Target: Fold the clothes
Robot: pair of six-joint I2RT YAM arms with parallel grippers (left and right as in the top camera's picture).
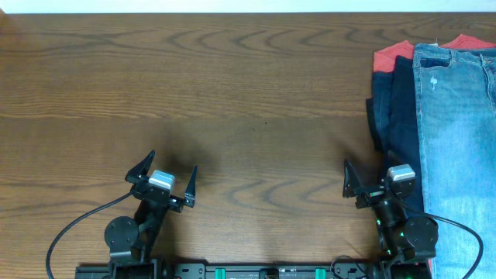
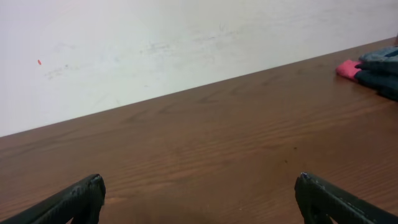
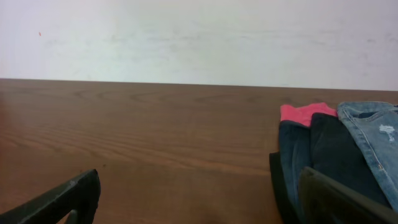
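The light-blue jeans point(image 1: 459, 124) lie on top of a pile at the table's right edge, with a small pale mark near their far end. They also show at the right of the right wrist view point(image 3: 376, 134). My left gripper point(image 1: 168, 177) is open and empty over bare wood at the front left point(image 2: 199, 199). My right gripper point(image 1: 370, 174) is open and empty, just left of the pile's near end; in the right wrist view point(image 3: 199, 199) its right finger is over the dark cloth.
Under the light-blue jeans lie dark navy garments point(image 1: 391, 101) and a red one point(image 1: 394, 52) at the far end. The pile's far end shows in the left wrist view point(image 2: 373, 65). A white wall runs behind the wooden table point(image 1: 232, 93).
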